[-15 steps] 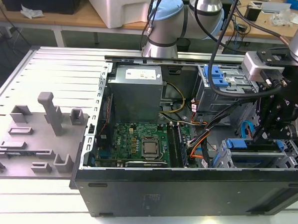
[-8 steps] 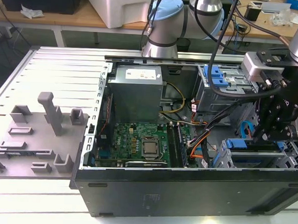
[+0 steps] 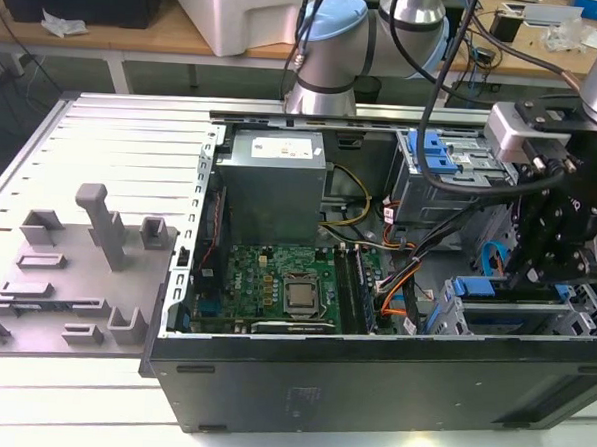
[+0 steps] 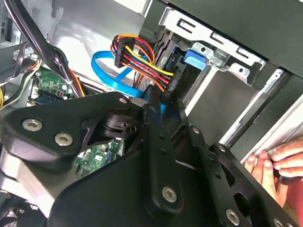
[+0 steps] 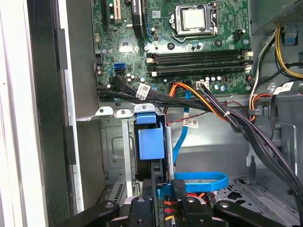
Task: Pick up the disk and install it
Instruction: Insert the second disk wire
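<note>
The disk stands edge-on in the drive cage (image 3: pixel 454 317) at the front corner of the open computer case, on the exterior view's right. Its blue carrier (image 5: pixel 150 142) fills the slot, and its blue tab (image 4: pixel 196 56) reaches the cage's end. My gripper (image 3: pixel 536 286) hangs right over this cage. In both wrist views the black fingers (image 5: pixel 151 182) sit close together on the carrier's near blue end, but the gripper (image 5: pixel 164 187) is part open. The drive's metal body is hidden inside the cage.
A coloured power cable bundle (image 4: pixel 142 54) and a flat blue data cable (image 5: pixel 201 179) lie beside the cage. The motherboard (image 3: pixel 285 288) and grey power supply (image 3: pixel 276 177) fill the case's middle. A second cage with a blue latch (image 3: pixel 432 150) stands behind. A person's hand (image 4: pixel 279 161) rests outside the case.
</note>
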You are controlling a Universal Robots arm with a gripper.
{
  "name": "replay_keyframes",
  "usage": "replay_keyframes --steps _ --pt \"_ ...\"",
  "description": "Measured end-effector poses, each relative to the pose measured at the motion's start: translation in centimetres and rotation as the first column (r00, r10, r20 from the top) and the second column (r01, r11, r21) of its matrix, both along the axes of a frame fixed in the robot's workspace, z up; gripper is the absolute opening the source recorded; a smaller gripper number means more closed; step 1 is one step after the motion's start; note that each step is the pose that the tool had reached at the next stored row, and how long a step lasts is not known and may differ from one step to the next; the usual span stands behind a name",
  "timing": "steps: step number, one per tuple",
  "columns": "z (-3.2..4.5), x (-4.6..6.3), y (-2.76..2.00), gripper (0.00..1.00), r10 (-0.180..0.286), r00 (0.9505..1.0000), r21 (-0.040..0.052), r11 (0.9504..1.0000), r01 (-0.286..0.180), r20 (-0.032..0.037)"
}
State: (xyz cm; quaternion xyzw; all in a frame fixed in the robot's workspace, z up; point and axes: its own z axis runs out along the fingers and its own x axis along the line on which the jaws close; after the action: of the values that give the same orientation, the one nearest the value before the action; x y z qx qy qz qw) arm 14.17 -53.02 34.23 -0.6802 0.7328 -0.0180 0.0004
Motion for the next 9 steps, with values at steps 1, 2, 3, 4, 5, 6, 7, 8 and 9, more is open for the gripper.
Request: replay_keyframes --steps 1,2,3,4,5,6,7,8,9 --pt "0.11 0.0 0.02 0.3 0.0 1.0 0.0 1.0 0.0 0.0001" --pt "0.26 0.0 0.05 0.3 0.0 1.0 -0.0003 1.0 0.0 0.0" --pt "0.4 0.0 0.08 0.3 0.0 1.0 -0.0005 1.0 0.0 0.0001" --pt "0.74 0.0 0.2 0.3 0.0 1.0 -0.0012 1.0 0.0 0.0" --pt "1.15 -0.1 0.36 0.3 0.0 1.0 -0.0014 1.0 0.0 0.0" --pt "1.53 -0.2 0.5 0.3 0.0 1.0 -0.0014 1.0 0.0 0.0003" --pt "1.69 -0.4 0.54 0.3 0.0 1.0 -0.0013 1.0 0.0 0.001" --pt "1.81 -0.5 0.57 0.3 0.0 1.0 -0.0013 1.0 0.0 0.0031" --pt "1.97 -0.8 0.63 0.3 0.0 1.0 -0.0014 1.0 0.0 0.0081"
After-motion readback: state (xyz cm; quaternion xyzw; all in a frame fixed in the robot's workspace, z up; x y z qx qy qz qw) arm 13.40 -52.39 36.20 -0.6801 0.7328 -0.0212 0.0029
